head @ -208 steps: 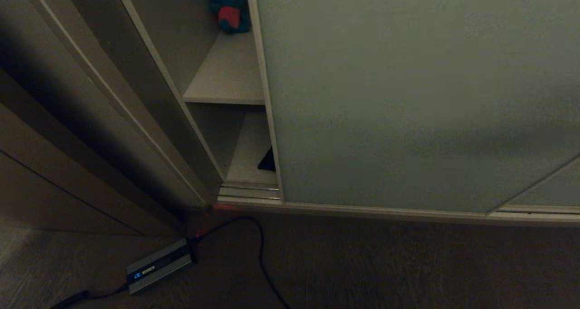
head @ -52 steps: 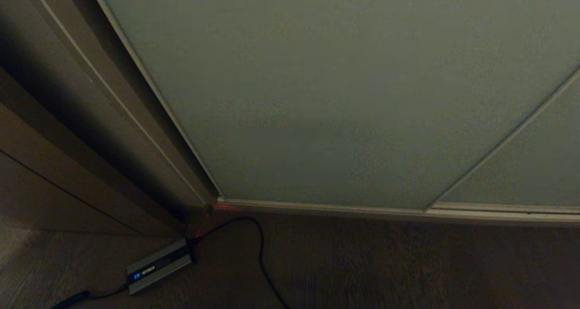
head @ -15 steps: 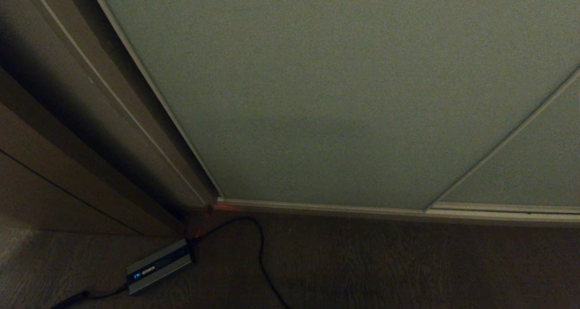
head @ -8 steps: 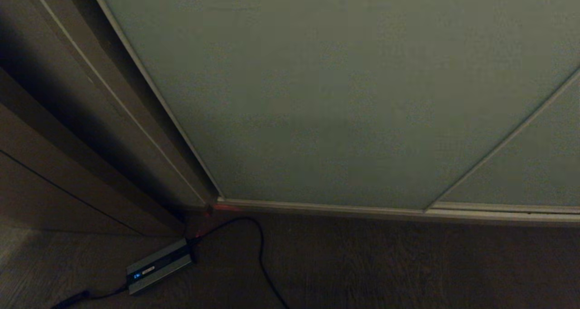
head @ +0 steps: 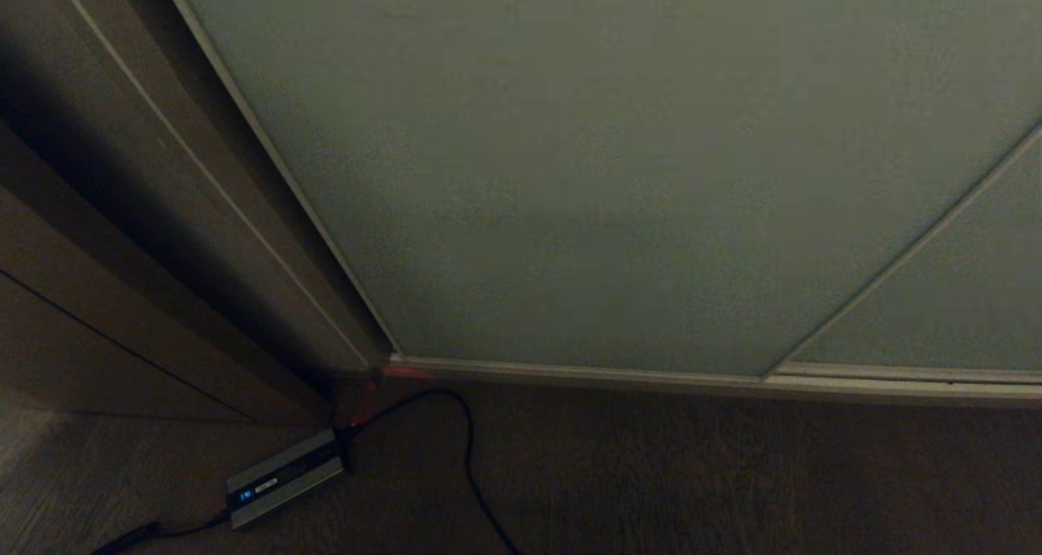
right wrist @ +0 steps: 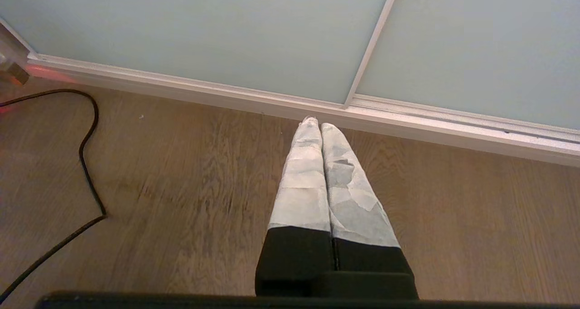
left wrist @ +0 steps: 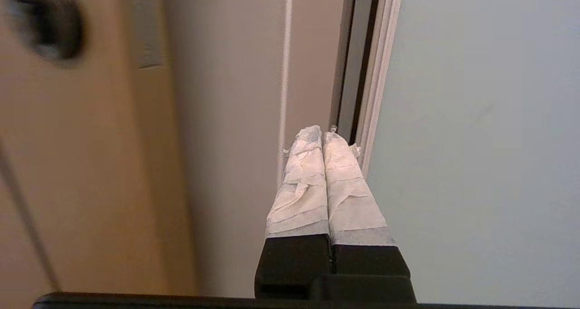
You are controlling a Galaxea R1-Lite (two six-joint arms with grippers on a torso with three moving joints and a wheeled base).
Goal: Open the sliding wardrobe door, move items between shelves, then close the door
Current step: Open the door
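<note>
The sliding wardrobe door (head: 619, 172) covers the opening. The left pincer (left wrist: 321, 134), clamped shut and empty, points at its frame edge (likely to push it); the right pincer (right wrist: 316, 122), also shut, hangs over the floor (right wrist: 181, 186).

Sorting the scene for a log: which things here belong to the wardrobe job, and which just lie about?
Job:
- sliding wardrobe door, drawn fully across
- left hand, shut, at the door's frame edge

Lying about:
- silver box on the floor
- black cable
- right hand, shut, idle over the floor
</note>
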